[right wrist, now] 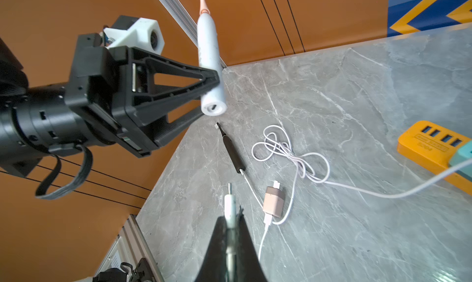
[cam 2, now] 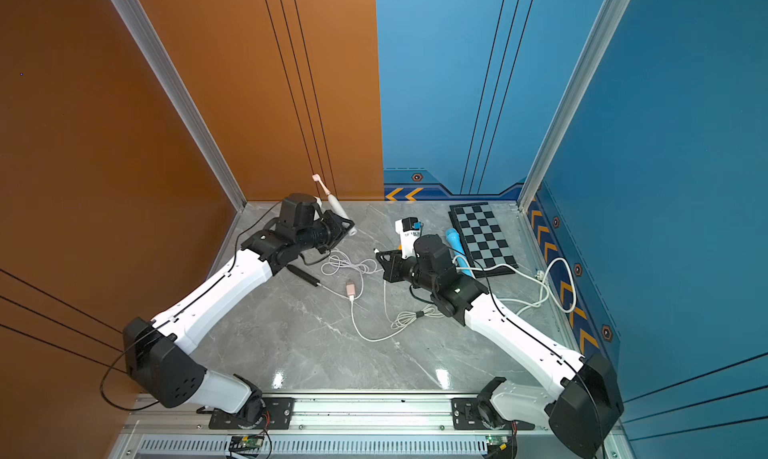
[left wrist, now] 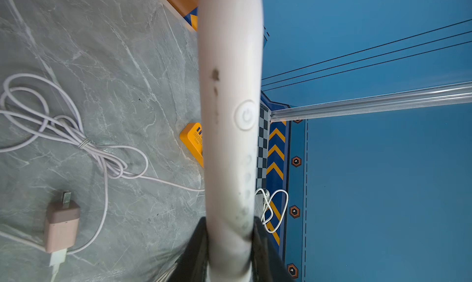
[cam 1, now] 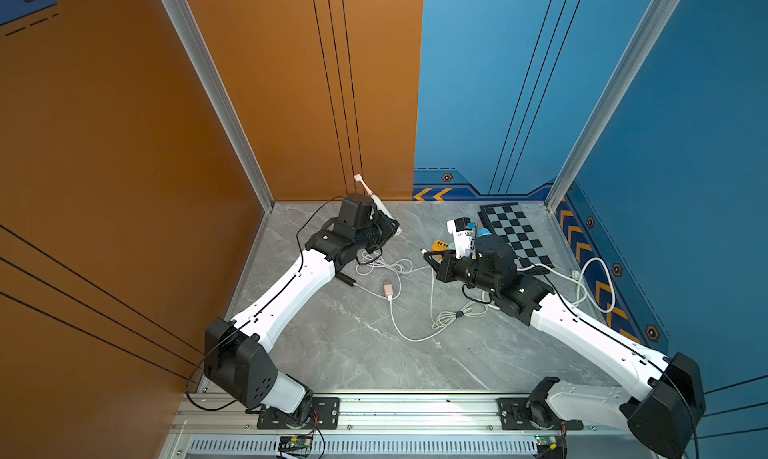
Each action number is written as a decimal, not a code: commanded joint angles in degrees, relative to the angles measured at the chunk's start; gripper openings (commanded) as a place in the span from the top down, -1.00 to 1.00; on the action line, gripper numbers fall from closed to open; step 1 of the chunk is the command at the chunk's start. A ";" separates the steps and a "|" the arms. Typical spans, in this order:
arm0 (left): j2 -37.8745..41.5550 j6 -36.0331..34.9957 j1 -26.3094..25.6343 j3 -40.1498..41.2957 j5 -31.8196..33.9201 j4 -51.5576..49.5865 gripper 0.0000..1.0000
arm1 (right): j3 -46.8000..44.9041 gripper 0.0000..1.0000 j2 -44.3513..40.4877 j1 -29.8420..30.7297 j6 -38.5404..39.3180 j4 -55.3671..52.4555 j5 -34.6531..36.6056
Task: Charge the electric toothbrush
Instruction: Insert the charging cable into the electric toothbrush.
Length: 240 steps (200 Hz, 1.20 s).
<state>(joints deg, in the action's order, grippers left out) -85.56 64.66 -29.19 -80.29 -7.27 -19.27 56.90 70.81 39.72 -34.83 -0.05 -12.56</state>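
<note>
Slack white cable lies nearest the front edge of the counter. Mid-counter, the pink adapter lies flat with its prongs bare, well apart from the yellow power strip. The right gripper is pressed together on the white plug, tip aimed toward the brush base. The left gripper pinches the electric toothbrush low on the handle. The brush is clear of the counter by the far left corner, head tilted up toward the orange wall.

Judgement: the brush is light, rigid, smooth round plastic — likely to twist or slide in the jaws when the plug pushes in. A grip near the base that leaves the end socket free looks right. The plug is stiff, its cable limp.

Hard to read: the socket shape is blurred, the brush head is cut off in the left wrist view, and which cable feeds the plug can't be traced.
</note>
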 commanded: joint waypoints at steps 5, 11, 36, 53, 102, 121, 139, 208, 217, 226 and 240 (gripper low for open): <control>-0.46 1.86 -1.89 0.73 3.62 4.20 1.00 | 0.62 1.00 3.77 2.85 -3.31 7.29 2.18; -0.63 2.17 -2.09 0.97 3.58 4.71 1.00 | 1.27 1.00 4.69 3.20 -3.29 7.59 2.25; -1.49 3.79 -2.56 2.32 1.87 7.80 1.00 | 2.66 1.00 7.86 3.77 -5.20 9.09 2.04; -1.53 4.02 -2.79 2.57 1.93 7.97 1.00 | 2.24 1.00 8.30 3.70 -6.06 9.55 3.58; -1.01 3.60 -2.51 2.60 0.62 7.96 1.00 | 1.64 1.00 6.53 1.60 -4.78 9.55 5.46; -0.88 3.85 -2.52 2.81 0.14 8.01 1.00 | 2.63 1.00 6.82 0.88 -2.90 8.11 5.84; -0.66 3.72 -2.53 2.95 -0.01 7.93 1.00 | 2.94 1.00 7.38 -1.08 -2.66 9.14 4.53; -1.47 4.50 -2.52 2.51 -1.70 7.93 1.00 | 5.74 1.00 9.49 -2.80 -0.85 8.97 2.25; -1.63 4.59 -2.52 2.38 -1.88 8.01 1.00 | 5.92 1.00 9.95 -2.87 -0.94 8.97 1.72; -1.63 4.71 -2.45 2.33 -1.89 7.93 1.00 | 5.94 1.00 10.29 -2.88 -1.02 8.96 1.28; -1.63 4.86 -2.45 2.42 -1.92 7.96 1.00 | 6.15 1.00 10.82 -2.86 -1.24 9.15 0.58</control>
<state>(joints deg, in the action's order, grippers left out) -87.11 69.10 -31.57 -78.00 -7.97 -13.04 61.30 80.16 37.06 -36.88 8.58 -9.76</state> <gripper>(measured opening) 0.271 0.079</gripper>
